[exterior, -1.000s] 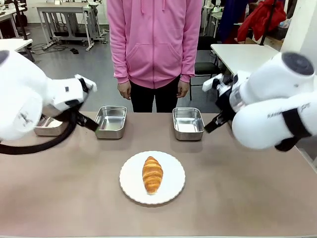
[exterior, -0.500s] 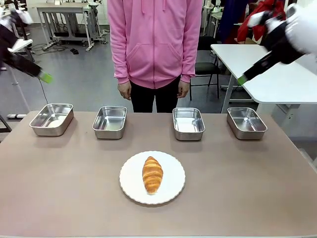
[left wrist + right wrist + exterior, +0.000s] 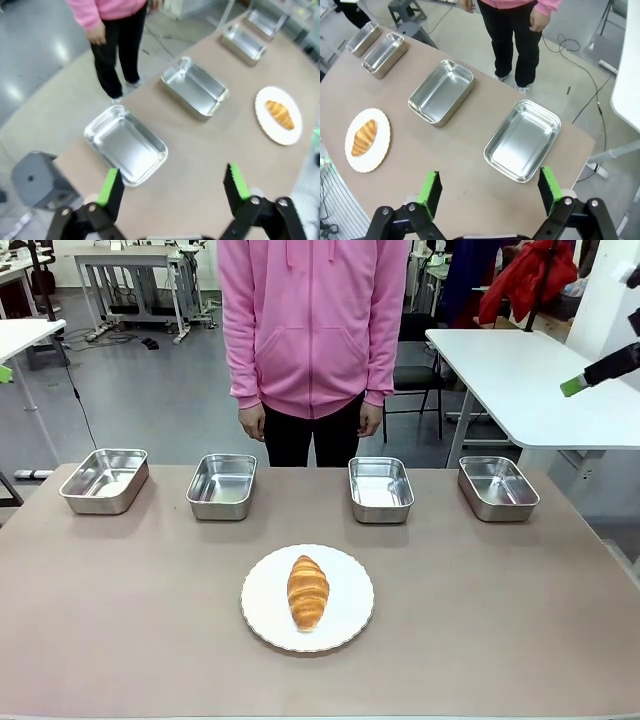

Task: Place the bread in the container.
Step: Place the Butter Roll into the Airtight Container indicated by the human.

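My left gripper (image 3: 172, 182) hangs high over the left end of the tabletop (image 3: 480, 620), its green-padded fingers spread wide with nothing between them. My right gripper (image 3: 489, 190) hangs the same way over the right end, spread and empty. The croissant (image 3: 308, 592) lies lengthwise on a round white plate (image 3: 262, 625), midway between the left and right edges and nearer the near edge than the far one, well apart from both grippers. Four like steel trays stand in a row along the far edge: the leftmost tray (image 3: 100, 502) near the far-left corner, the second tray (image 3: 220, 510), the third tray (image 3: 380, 514), and the rightmost tray (image 3: 500, 510) near the far-right corner. I cannot tell which one is meant. A person in a pink hoodie (image 3: 312, 320) stands behind the far edge, hands hanging down.
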`<state>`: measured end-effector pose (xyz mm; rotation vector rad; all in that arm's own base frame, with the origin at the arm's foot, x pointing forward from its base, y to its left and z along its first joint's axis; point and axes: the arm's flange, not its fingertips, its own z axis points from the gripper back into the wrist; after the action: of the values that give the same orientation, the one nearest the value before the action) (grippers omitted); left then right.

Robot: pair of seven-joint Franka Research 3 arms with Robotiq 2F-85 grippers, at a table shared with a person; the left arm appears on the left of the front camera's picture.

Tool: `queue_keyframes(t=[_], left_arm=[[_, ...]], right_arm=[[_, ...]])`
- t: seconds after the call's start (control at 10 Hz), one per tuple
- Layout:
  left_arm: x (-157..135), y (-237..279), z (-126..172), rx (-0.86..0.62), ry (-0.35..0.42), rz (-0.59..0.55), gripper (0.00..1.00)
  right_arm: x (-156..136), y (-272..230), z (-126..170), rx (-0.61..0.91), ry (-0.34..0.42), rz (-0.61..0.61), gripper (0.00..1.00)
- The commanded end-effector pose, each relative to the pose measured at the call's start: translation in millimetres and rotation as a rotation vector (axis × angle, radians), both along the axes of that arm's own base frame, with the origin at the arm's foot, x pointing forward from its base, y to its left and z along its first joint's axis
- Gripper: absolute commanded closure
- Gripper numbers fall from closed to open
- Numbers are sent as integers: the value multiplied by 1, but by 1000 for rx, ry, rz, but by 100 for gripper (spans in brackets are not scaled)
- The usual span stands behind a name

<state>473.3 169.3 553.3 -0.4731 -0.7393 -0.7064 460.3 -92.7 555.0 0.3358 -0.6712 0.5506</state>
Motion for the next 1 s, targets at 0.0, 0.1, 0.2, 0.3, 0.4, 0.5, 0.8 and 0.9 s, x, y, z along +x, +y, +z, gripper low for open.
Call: queue_keyframes(t=[0.0,0.1,0.2,0.3,0.4,0.5,0.8,0.9], left_arm=[[11,-1,-9,-28,-27,-7,0],[0,0,0,0,0,0,0],[0,0,0,0,0,0,0],[0,0,0,0,0,0,0],[0,0,0,0,0,0,0],[0,0,0,0,0,0,0],[-7,22,2,-15,-4,1,0],[-11,30,8,-31,-1,8,0]], right_arm=[[10,-5,-8,22,-37,13,0],[0,0,0,0,0,0,0],[0,0,0,0,0,0,0],[0,0,0,0,0,0,0],[0,0,0,0,0,0,0],[0,0,0,0,0,0,0],[5,-16,-3,28,-4,21,0],[7,-21,-2,33,-6,20,0]])
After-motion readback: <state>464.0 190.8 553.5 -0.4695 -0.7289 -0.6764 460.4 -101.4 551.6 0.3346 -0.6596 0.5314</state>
